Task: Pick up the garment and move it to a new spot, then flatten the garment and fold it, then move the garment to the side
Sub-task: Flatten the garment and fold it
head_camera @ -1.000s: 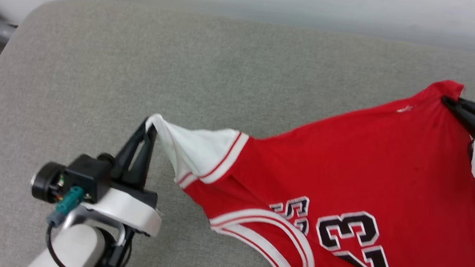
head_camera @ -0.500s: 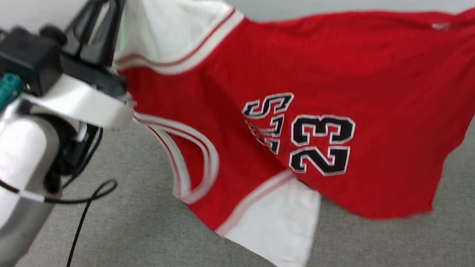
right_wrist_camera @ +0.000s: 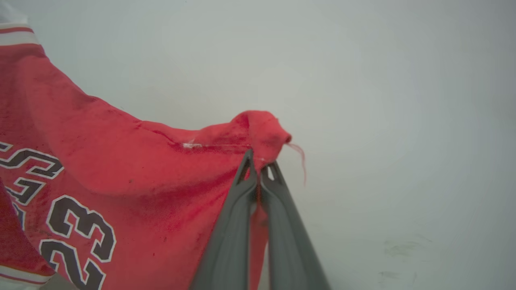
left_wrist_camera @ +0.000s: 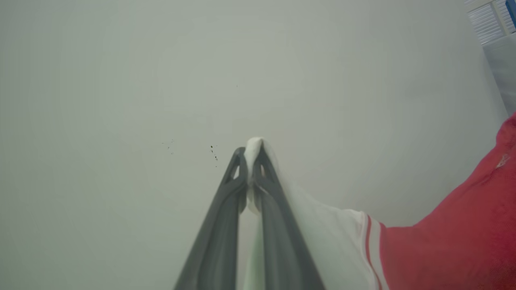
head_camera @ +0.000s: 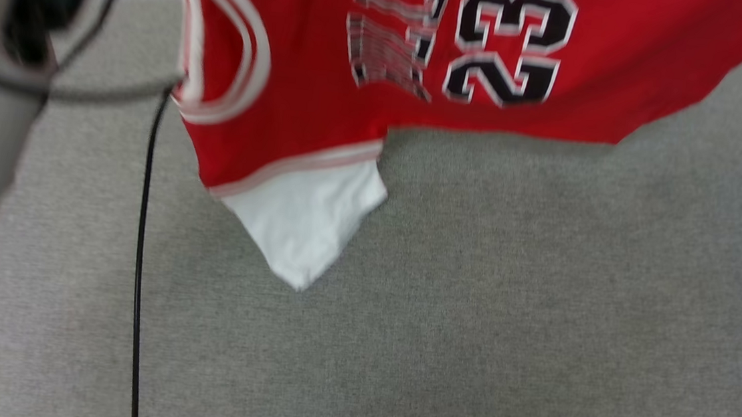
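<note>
Lifted higher above the cushion point(head_camera: 536, 317), the shirt point(head_camera: 324, 130) hangs from the left end effector point(left_wrist_camera: 252, 161) and right end effector point(right_wrist_camera: 260, 169), both clenched on thin corners that may slip.

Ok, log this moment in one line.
garment: hanging over grey cushion | left gripper: shut on sleeve | right gripper: shut on red corner

Shirt point(head_camera: 298, 115) blurred, its top cut off at the upper edge — lettering point(head_camera: 388, 55) beside the 23 smeared, unreadable.
</note>
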Controlling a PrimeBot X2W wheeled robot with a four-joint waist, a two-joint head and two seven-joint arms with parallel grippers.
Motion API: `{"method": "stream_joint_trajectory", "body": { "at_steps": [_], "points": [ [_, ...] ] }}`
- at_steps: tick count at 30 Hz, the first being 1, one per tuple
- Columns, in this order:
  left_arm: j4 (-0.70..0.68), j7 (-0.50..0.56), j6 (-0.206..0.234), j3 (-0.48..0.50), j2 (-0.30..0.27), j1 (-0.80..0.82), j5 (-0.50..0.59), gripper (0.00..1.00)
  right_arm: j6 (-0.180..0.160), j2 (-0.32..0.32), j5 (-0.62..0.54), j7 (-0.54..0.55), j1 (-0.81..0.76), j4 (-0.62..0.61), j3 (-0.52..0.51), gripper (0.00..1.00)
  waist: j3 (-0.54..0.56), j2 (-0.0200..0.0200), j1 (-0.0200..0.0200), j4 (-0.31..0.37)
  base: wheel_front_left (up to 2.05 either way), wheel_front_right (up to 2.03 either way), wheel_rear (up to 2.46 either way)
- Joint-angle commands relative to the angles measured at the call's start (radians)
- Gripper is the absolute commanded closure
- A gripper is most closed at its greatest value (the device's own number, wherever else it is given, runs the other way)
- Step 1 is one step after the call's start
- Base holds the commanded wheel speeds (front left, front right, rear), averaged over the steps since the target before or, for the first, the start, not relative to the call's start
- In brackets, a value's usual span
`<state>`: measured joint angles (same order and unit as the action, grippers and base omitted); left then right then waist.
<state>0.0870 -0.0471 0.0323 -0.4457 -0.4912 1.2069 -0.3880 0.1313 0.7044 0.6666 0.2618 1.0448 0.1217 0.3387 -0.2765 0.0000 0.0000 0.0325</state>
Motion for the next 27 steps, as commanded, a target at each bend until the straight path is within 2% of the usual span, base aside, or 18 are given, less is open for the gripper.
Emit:
{"method": "stream_joint_trajectory", "body": {
  "at_steps": [1,7,16,22,27],
  "points": [
    [0.024,-0.002,-0.008,-0.001,0.010,0.039,0.008,1.00,-0.001,-0.011,-0.011,0.001,0.033,0.016,-0.005,1.00,-0.048,0.0000,0.0000,0.010,0.00,0.00,0.00],
    [0.201,-0.015,-0.052,-0.003,0.041,0.286,0.034,1.00,-0.001,-0.049,-0.060,0.001,0.239,0.128,0.000,1.00,-0.146,0.0000,0.0000,0.018,0.00,0.00,0.00],
    [0.452,-0.084,-0.102,-0.017,0.093,0.615,0.074,1.00,-0.001,-0.090,-0.134,-0.081,0.534,0.321,0.048,1.00,-0.236,0.0000,0.0000,0.027,0.00,0.00,0.00],
    [0.568,-0.131,-0.113,-0.020,0.126,0.713,0.068,1.00,-0.001,-0.114,-0.162,-0.139,0.666,0.451,0.104,1.00,-0.268,0.0000,0.0000,0.020,0.00,0.00,0.00],
    [0.637,-0.163,-0.128,-0.043,0.140,0.687,0.063,1.00,-0.001,-0.124,-0.140,-0.179,0.673,0.525,0.175,1.00,-0.296,0.0000,0.0000,0.014,0.00,0.00,0.00]
  ]
}}
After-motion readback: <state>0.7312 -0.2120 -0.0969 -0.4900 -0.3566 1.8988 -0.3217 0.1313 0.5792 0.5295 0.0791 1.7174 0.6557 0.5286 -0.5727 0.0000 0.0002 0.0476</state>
